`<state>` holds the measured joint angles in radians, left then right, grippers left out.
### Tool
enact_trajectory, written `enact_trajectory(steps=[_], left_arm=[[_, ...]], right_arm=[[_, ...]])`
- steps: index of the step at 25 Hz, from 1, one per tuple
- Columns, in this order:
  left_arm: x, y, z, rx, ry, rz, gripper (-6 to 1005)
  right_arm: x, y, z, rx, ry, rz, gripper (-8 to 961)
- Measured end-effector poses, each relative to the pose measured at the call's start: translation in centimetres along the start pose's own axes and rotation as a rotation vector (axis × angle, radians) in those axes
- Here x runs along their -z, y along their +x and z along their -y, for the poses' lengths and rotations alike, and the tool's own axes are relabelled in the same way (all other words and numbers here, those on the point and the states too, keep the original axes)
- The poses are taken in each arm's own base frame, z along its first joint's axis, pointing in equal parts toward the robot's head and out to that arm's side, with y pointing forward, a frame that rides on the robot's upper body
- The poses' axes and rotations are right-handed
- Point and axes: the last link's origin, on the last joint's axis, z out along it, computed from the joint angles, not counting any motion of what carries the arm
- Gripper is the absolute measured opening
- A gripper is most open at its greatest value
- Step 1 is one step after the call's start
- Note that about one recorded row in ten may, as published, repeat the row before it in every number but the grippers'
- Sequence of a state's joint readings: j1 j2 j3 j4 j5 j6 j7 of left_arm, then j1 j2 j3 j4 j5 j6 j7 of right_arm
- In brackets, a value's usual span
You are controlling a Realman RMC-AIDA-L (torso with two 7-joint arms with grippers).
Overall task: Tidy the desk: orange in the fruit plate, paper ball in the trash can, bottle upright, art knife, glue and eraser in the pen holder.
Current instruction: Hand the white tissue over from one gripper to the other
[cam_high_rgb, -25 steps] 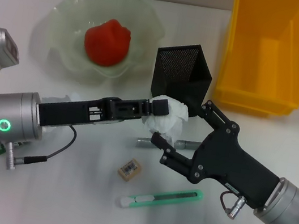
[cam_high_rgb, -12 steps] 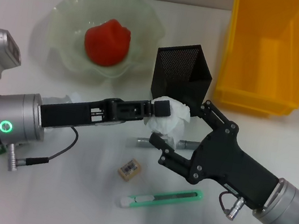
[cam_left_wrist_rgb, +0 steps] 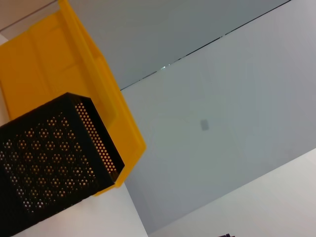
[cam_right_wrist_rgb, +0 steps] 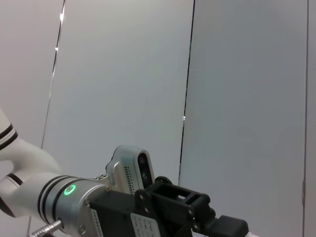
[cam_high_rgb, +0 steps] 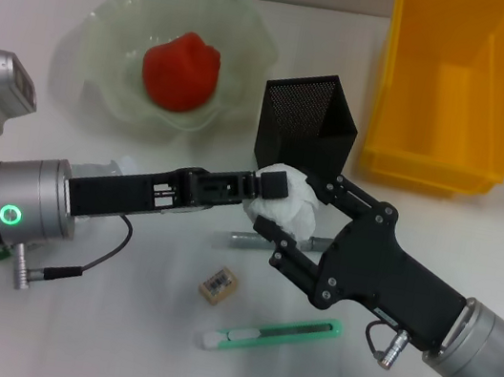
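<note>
Both grippers (seemingly) on paper ball

Crumpled white paper ball; black perforated metal pen holder.

We see the white paper ball off the bench between both pincers, before the black mesh pen holder; green art knife and eraser lie flat.

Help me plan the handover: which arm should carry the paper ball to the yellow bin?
Right. The right gripper has its fingers around the paper ball and sits nearer the yellow bin; the left gripper reaches across from farther away.
</note>
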<state>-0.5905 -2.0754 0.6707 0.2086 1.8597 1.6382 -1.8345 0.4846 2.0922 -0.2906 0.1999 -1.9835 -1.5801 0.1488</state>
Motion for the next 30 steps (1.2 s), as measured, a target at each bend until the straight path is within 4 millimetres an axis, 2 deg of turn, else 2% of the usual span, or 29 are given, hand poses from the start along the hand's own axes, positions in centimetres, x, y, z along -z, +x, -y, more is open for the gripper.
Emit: enact_trajectory(steps=[8,17,23,30], left_arm=[[0.00,0.00,-0.02,-0.001,-0.001,-0.001,493],[0.02,0.06,-0.02,-0.005,-0.001,-0.004,507],[0.15,0.30,-0.06,-0.012,-0.002,-0.014,738],[0.14,0.39,-0.11,-0.016,-0.004,-0.015,799]], right_arm=[[-0.01,-0.02,0.00,-0.001,0.003,0.002,566],[-0.02,-0.04,0.03,-0.001,0.003,0.003,561],[-0.03,-0.05,0.04,-0.001,0.003,0.003,557],[0.05,-0.04,0.05,-0.003,0.009,0.004,551]])
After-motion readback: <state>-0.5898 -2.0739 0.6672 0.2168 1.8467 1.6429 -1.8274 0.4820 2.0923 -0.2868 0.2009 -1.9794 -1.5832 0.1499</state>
